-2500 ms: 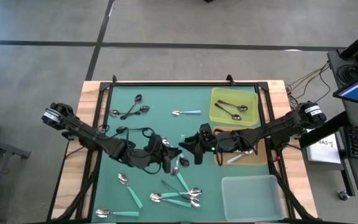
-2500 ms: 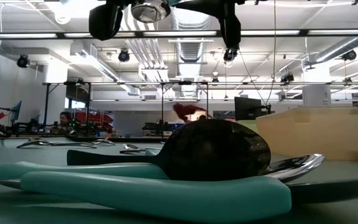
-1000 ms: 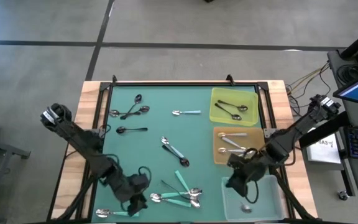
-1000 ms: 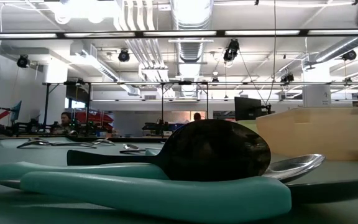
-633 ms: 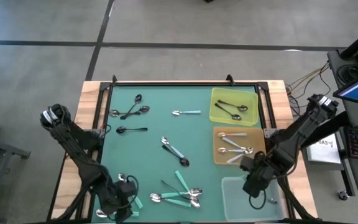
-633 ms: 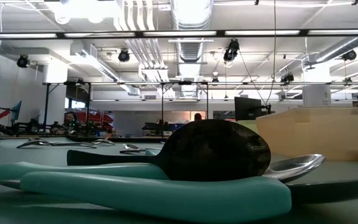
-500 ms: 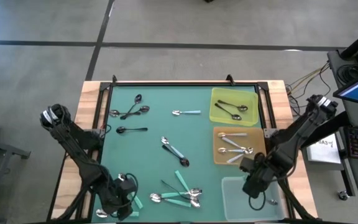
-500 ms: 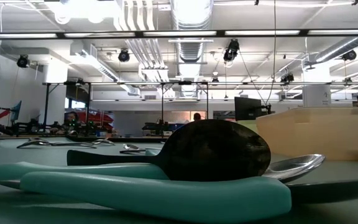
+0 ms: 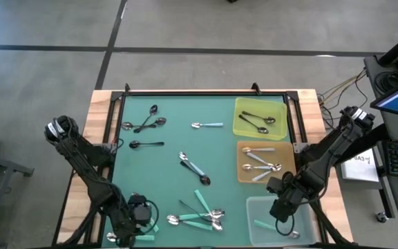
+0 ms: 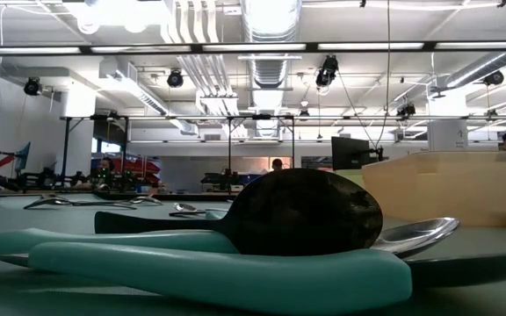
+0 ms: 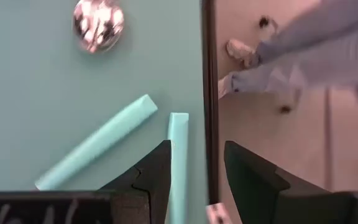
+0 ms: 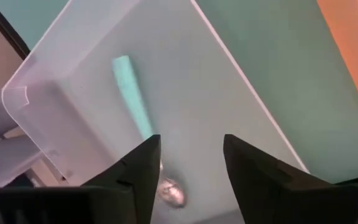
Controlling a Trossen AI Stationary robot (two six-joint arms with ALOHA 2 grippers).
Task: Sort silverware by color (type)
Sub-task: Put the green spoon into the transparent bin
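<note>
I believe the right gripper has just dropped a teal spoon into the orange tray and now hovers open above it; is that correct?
Not quite: the teal spoon lies in the clear tray, not the orange tray. The high view shows it, and the right wrist view confirms it. The rest stands: the right gripper has just dropped the spoon and hovers open above that tray.

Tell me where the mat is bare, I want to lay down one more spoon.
The green mat is bare between the black spoons at the far left and the yellow tray, apart from one blue spoon. Also bare beside the orange tray. Crowded: the teal spoon pile at the near edge.
</note>
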